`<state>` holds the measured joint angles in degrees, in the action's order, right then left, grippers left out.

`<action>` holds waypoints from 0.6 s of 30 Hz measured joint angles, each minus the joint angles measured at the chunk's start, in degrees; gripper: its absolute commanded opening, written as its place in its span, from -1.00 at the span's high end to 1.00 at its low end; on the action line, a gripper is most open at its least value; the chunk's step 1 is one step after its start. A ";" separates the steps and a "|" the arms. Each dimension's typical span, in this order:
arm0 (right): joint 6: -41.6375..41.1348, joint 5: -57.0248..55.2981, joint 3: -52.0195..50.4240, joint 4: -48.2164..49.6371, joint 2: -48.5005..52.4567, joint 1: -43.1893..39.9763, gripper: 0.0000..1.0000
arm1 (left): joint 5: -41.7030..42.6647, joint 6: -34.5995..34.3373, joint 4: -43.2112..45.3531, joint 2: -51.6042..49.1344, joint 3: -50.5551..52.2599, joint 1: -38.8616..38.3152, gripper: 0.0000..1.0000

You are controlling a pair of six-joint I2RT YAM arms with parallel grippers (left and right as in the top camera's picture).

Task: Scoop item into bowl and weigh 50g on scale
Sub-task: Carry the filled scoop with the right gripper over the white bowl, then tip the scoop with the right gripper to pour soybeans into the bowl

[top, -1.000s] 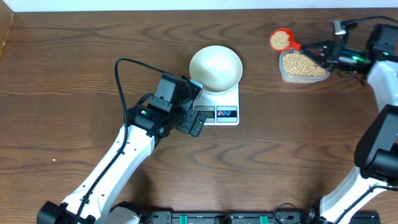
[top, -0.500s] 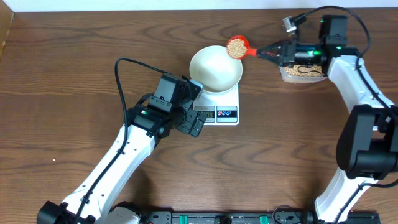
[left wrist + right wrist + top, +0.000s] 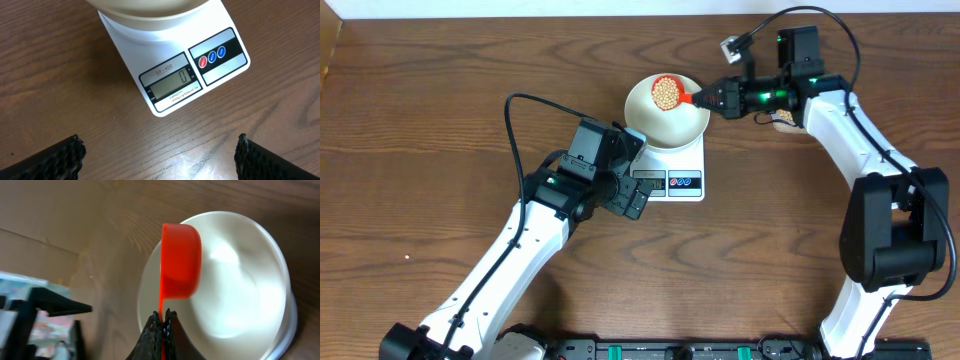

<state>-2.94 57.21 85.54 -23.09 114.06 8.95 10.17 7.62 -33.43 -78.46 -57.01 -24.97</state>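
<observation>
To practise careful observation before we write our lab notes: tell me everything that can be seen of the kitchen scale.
The scale is a small white rectangular slab, smooth like plastic, lying flat on the wooden table. Its front carries a grey display reading 0, marked SF-400, and a dark panel with one red and two blue round buttons. The white bowl sits on its platform, hiding the rear part. Nothing else touches it.

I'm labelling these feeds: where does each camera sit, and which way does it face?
Overhead: above the table, looking straight down; left arm and right arm show.
Left wrist: on the left gripper, facing down at the scale; its open fingers frame the bottom corners.
Right wrist: on the right gripper, facing along the red scoop it grips, over the bowl.
All three share the bowl.
</observation>
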 measured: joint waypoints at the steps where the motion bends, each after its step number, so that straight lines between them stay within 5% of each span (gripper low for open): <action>1: 1.14 -0.87 0.00 -0.02 0.00 0.15 0.98 | 0.00 0.00 0.00 0.00 0.00 0.00 -0.96; 18: 21.29 -27.78 -0.04 -0.59 -2.89 7.54 0.98 | 0.00 0.00 0.00 0.00 0.00 0.00 -0.96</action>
<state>18.35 29.43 85.49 -23.68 111.18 16.49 10.17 7.62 -33.43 -78.46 -57.01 -24.97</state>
